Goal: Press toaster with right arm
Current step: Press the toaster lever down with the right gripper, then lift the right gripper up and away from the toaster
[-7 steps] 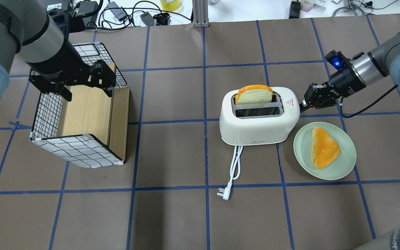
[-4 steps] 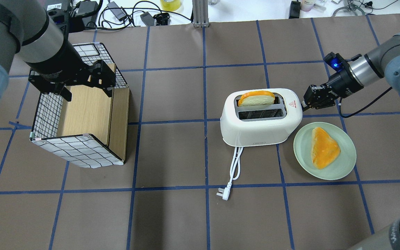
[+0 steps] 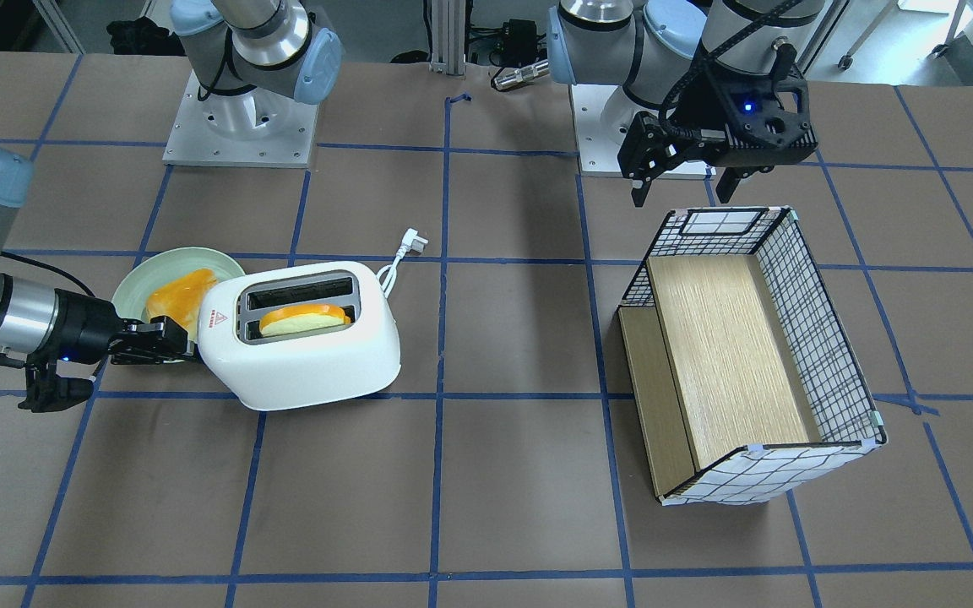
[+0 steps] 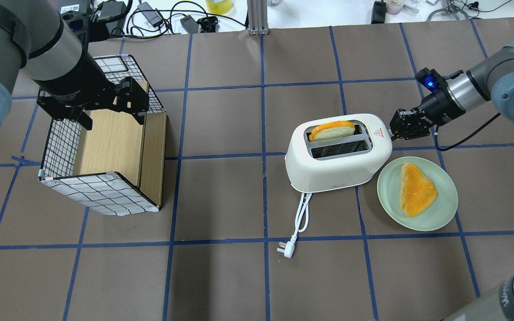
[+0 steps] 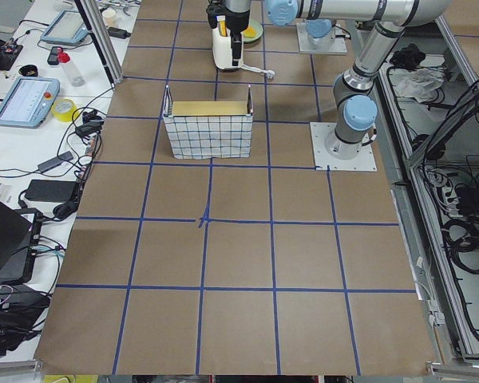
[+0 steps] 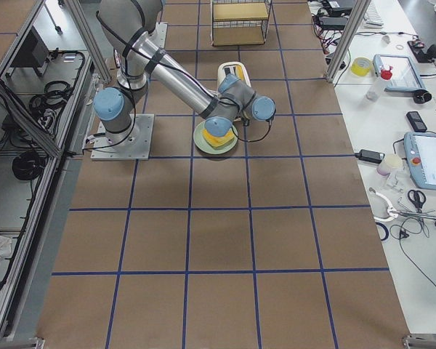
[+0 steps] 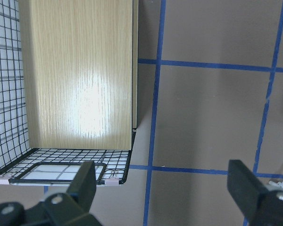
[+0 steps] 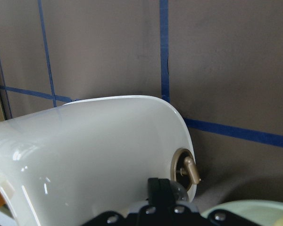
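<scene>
On the table [image 4: 221, 200], toaster [image 4: 333, 165] hides tips of the closed, empty right end effector [image 4: 391, 130].

Right claw [image 4: 392, 129] pinched closed; left claw [image 3: 681, 192] spread wide.

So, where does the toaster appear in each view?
Front-facing: toaster left of centre.
Overhead: toaster right of centre.
Exterior left: toaster at top, far, small.
Exterior right: toaster top centre.
Left wrist: body not in it.
Right wrist: toaster fills lower left.
Shared landmark: green plate beside it.
</scene>
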### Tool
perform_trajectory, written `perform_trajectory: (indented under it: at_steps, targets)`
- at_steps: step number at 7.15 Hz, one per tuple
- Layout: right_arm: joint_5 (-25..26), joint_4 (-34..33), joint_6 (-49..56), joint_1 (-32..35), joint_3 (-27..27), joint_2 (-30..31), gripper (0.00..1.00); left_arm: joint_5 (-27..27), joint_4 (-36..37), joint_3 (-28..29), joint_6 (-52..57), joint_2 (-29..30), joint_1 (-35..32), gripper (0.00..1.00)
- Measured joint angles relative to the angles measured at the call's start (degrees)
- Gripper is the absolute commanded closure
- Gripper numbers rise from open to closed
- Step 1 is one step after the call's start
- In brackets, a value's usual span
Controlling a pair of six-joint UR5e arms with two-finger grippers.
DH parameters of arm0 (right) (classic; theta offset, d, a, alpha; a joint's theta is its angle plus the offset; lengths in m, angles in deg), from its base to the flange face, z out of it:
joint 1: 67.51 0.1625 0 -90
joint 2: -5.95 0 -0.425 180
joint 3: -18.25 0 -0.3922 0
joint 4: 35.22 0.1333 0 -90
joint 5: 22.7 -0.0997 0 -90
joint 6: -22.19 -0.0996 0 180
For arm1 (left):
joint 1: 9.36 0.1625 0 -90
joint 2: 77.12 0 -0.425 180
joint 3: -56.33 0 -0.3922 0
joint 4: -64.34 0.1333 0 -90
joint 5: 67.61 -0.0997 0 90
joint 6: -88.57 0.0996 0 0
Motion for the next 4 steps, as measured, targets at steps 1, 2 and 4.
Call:
perform_trajectory:
  at_steps: [1, 2, 4]
  targets:
    - [-0.03, -0.03, -0.88, 0.00, -0.16, 0.20, 1.00, 0.01, 0.00, 0.00, 0.00, 0.00, 0.00, 0.00]
    - [0.05, -0.04, -1.59, -0.01, -0.36, 0.40, 1.00, 0.03, 0.00, 0.00, 0.00, 0.00, 0.00, 0.00]
    - [0.96, 0.50, -5.11, 0.02, -0.78, 2.59, 1.00, 0.00, 0.00, 0.00, 0.00, 0.00, 0.00, 0.00]
